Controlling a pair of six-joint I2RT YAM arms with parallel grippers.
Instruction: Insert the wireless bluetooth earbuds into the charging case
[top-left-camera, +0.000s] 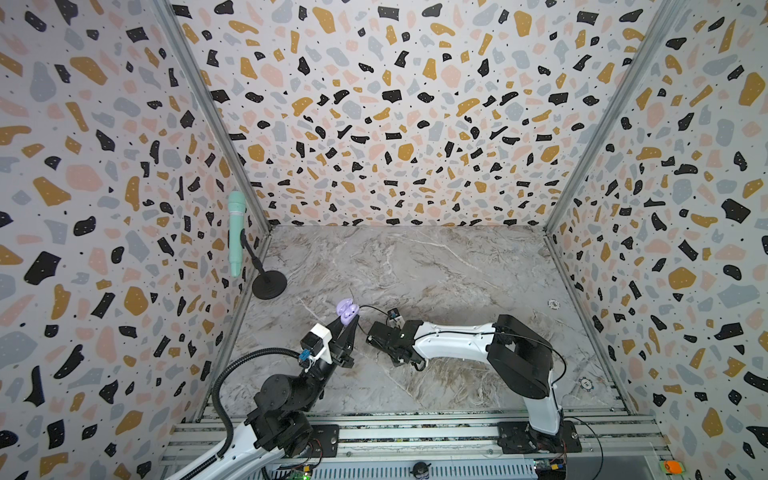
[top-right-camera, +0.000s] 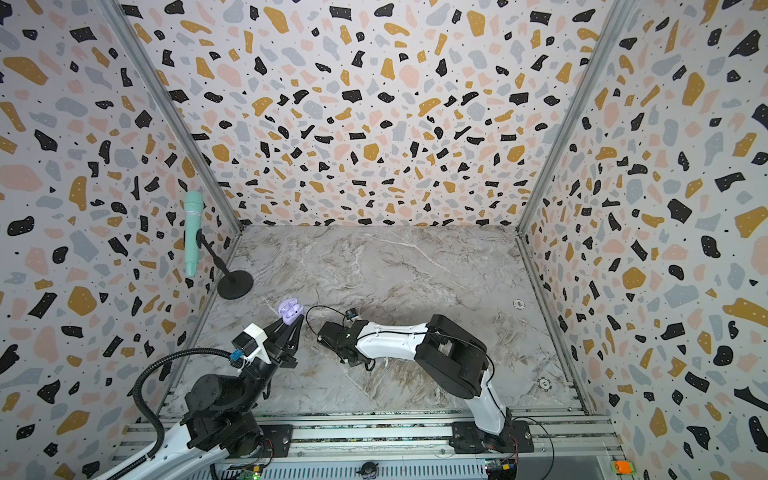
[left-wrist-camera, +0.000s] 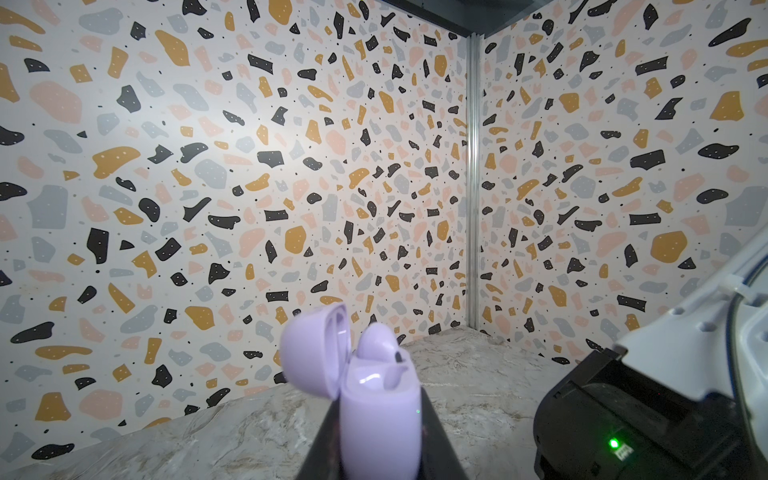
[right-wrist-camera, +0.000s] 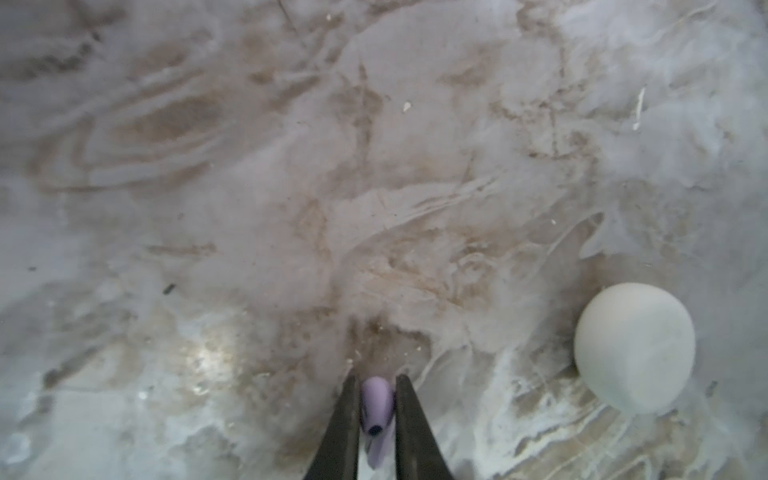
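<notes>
Between the dark fingers of the right gripper (right-wrist-camera: 376, 379) sits a lavender earbud (right-wrist-camera: 376, 405), pinched on both sides and held close over the marble table (right-wrist-camera: 291, 166). Whether it touches the surface cannot be told. A closed white case (right-wrist-camera: 636, 349), round and smooth, lies on the table near this gripper, apart from it.

In both top views, at about ten o'clock from the right gripper, the left gripper (top-left-camera: 347, 325) clamps the base of a lavender charging case (top-left-camera: 347, 311) and holds it upright above the table. Its lid (left-wrist-camera: 316, 349) is swung open to one side. A second lavender earbud (left-wrist-camera: 376, 340) stands in the case, its rounded head poking above the rim, next to a hollow socket (left-wrist-camera: 395, 376).

Farther out, at about ten o'clock from the charging case, a mint-green microphone (top-left-camera: 236, 232) leans on a black stand (top-left-camera: 269, 284) by the left wall (top-left-camera: 104, 249).
</notes>
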